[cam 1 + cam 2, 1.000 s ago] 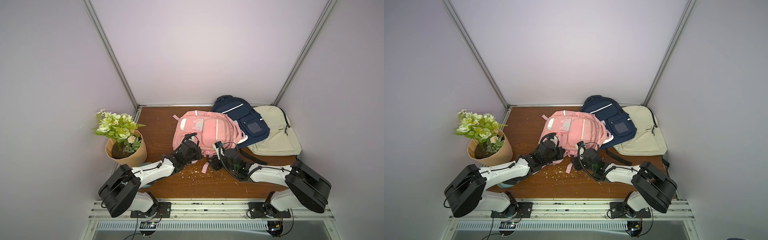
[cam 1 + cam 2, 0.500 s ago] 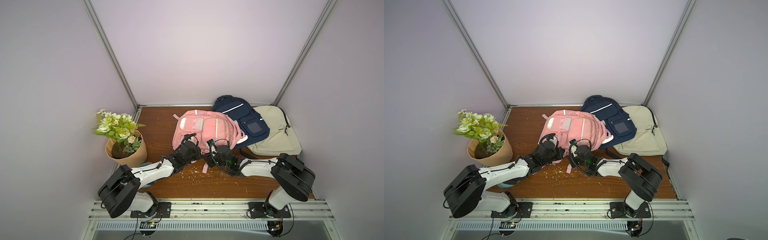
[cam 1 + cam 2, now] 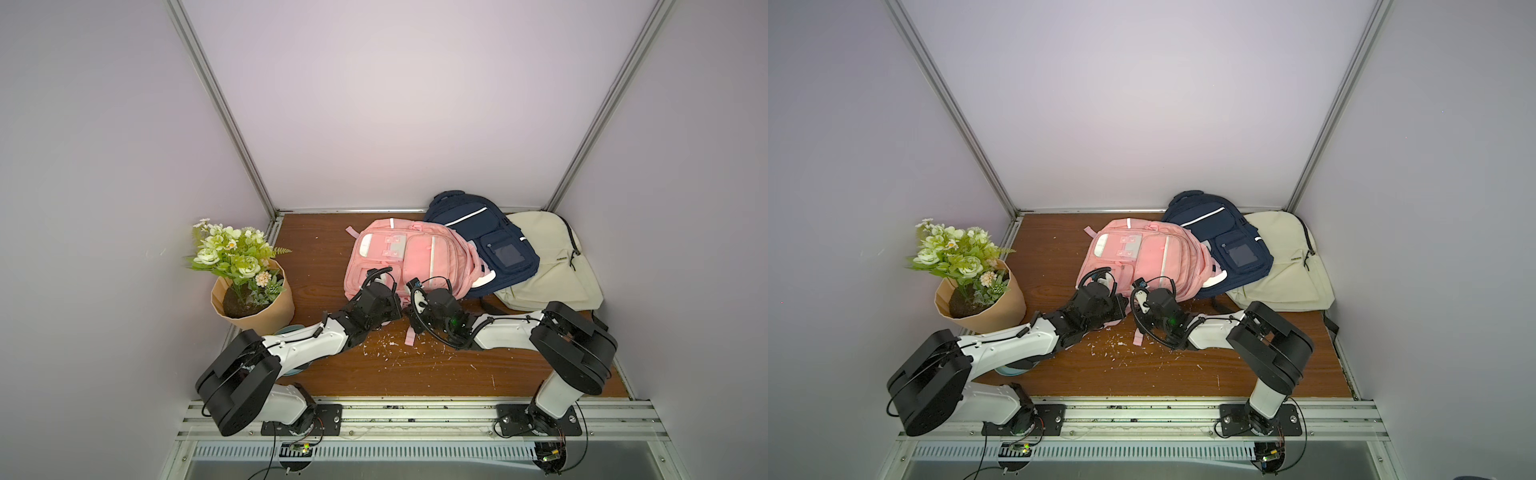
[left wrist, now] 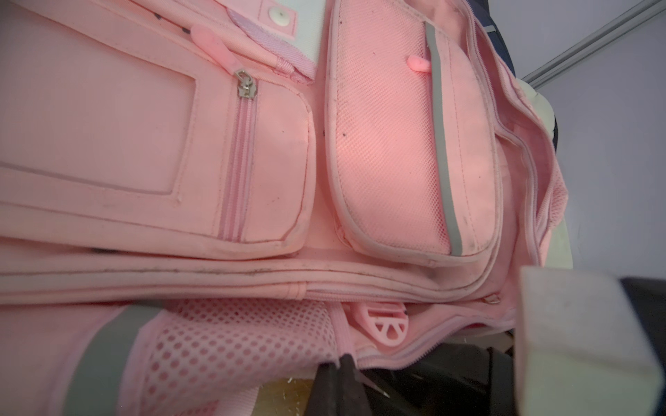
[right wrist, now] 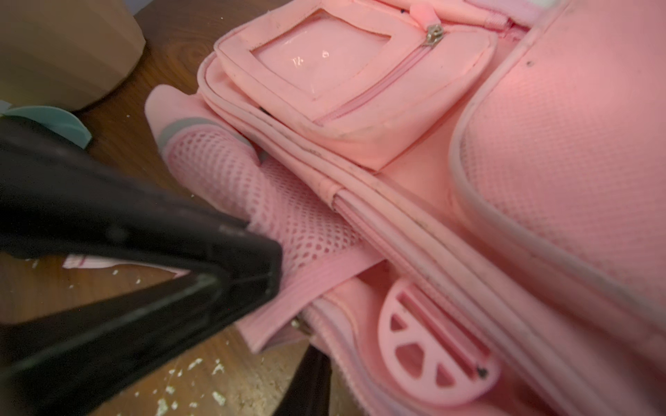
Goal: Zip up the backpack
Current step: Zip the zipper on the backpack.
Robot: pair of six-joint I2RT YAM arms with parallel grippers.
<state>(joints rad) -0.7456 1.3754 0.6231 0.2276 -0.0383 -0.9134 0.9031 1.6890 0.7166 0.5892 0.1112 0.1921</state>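
Main risk: the right gripper [image 3: 412,318] bites strap or lining instead of the zip pull. The pull is too small to pick out in the wrist views, and a loose pink strap [image 3: 410,336] lies right beside it. Second risk: both grippers sit just beside each other at the bag's near edge, so a sideways pull could knock them together. Third: the left gripper [image 4: 338,374] is clamped on only a thin fabric edge by the mesh pocket [image 4: 234,345] of the pink backpack [image 3: 415,257]. A hard tug along the zip could slip that pinch and drag the bag across the worktop [image 3: 415,374]. The main zip opening [image 5: 364,309] gapes along the near side, not yet zipped. Whether the right gripper's jaws are parted or closed cannot be told, nor whether it holds anything. The pink backpack lies mid-worktop toward the back edge, touching the navy backpack [image 3: 486,245] on the back-right-corner side. The left arm reaches low and diagonal from the front left corner, wrist just over the wood. The right arm has its elbow raised near the right edge, forearm running low toward the bag.
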